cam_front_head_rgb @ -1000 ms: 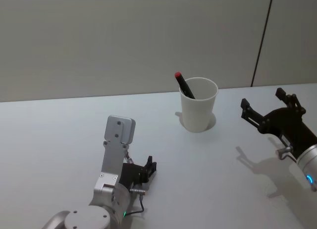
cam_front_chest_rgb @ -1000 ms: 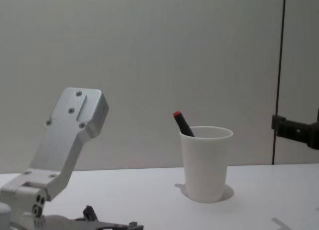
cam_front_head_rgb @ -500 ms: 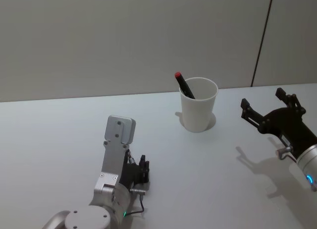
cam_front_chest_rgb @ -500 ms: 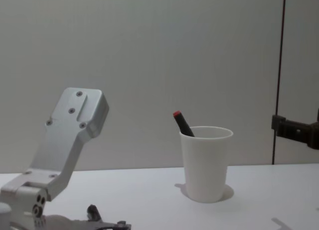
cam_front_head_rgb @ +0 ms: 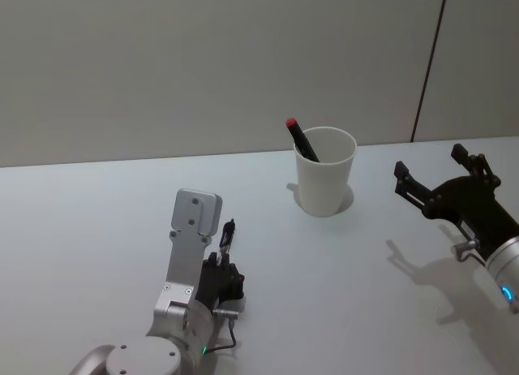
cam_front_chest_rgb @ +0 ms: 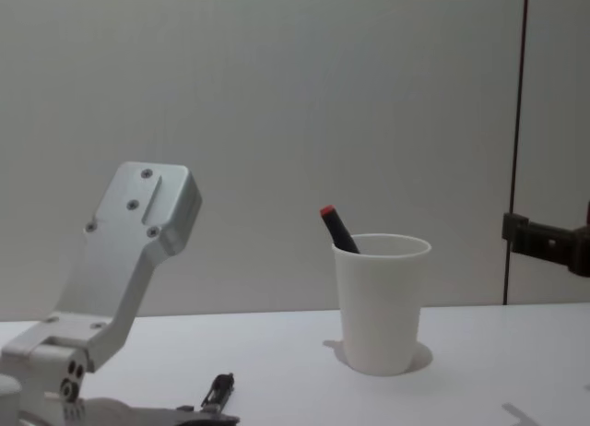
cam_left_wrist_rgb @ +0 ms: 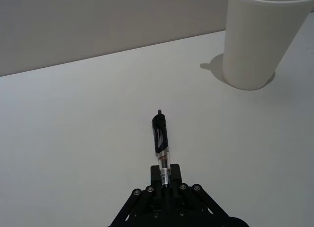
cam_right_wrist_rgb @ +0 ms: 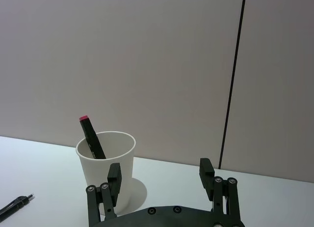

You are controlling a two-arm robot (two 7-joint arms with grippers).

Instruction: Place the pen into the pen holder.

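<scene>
Pen [cam_left_wrist_rgb: 160, 138] is pinched at one end in the left hand [cam_left_wrist_rgb: 165, 174], jutting past the fingertips, well apart from the pen holder [cam_front_head_rgb: 324, 176]. The pen holder stands upright on the bench [cam_front_head_rgb: 97, 229] and holds a red-capped marker [cam_front_head_rgb: 302, 139] (leaning on the rim). The right hand [cam_front_head_rgb: 430, 162] is spread, right of it.

- Left arm [cam_front_head_rgb: 191, 253]: low at the near left; its silver wrist link [cam_front_chest_rgb: 129, 251] rises at a tilt.
- Left gripper [cam_left_wrist_rgb: 166, 177]: close above the surface, aimed forward. Fingers are closed on the rear end of the pen [cam_left_wrist_rgb: 160, 136], which projects past the fingertips.
- Right arm [cam_front_head_rgb: 504, 269]: enters from the near right edge.
- Right gripper [cam_front_head_rgb: 430, 164]: raised, aimed forward and leftward, fingers [cam_right_wrist_rgb: 114, 172] spread wide.
</scene>
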